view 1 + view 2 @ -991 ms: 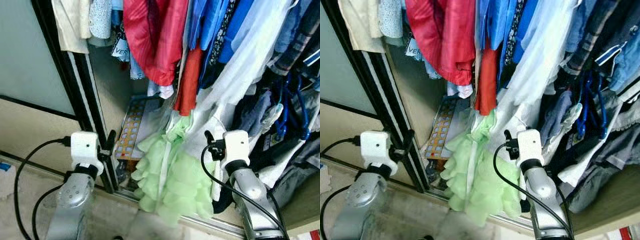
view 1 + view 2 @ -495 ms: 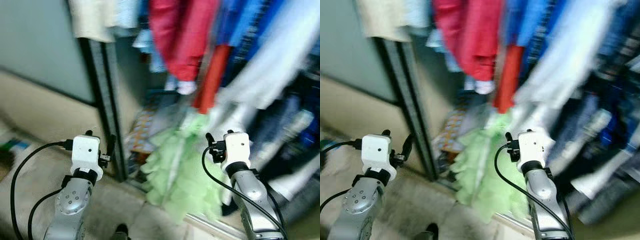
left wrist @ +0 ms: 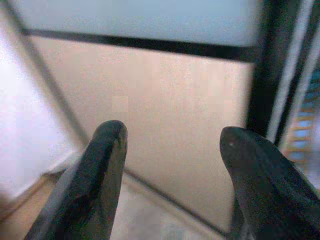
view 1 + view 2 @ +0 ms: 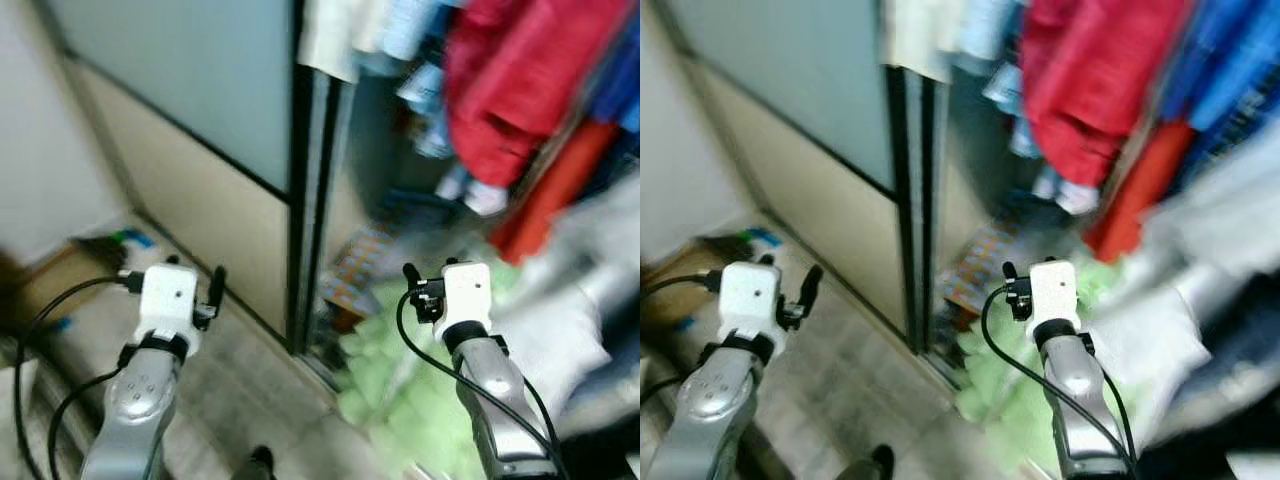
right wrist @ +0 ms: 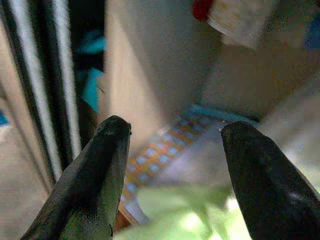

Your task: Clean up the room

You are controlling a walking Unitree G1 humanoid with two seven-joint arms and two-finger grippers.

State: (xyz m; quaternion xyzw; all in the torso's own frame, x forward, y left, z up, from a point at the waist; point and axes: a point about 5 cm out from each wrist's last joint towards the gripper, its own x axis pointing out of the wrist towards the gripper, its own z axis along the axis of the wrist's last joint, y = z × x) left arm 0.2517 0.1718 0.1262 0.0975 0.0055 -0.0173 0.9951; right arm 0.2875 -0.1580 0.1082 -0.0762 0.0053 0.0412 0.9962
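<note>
An open wardrobe holds hanging clothes, among them a red garment (image 4: 510, 90) and a pale one (image 4: 335, 40). A light green ruffled garment (image 4: 400, 370) spills from the wardrobe's bottom onto the floor, beside a white cloth (image 4: 560, 340). My left gripper (image 4: 195, 278) is raised before the sliding door (image 4: 200, 90), open with nothing in it (image 3: 172, 135). My right gripper (image 4: 428, 270) hangs above the green garment, open and empty (image 5: 172, 130). It faces a blue and orange patterned board (image 5: 165, 147) leaning inside the wardrobe. The picture is blurred.
The door's black frame (image 4: 305, 200) stands upright between my two arms. A brown cardboard box (image 4: 60, 280) with small blue and green things beside it lies on the floor at the far left. Pale floor (image 4: 240, 380) runs along the door.
The whole view has swung to the left, so the camera has turned; the sliding door and left floor now show more. Both arms keep the same raised pose.
</note>
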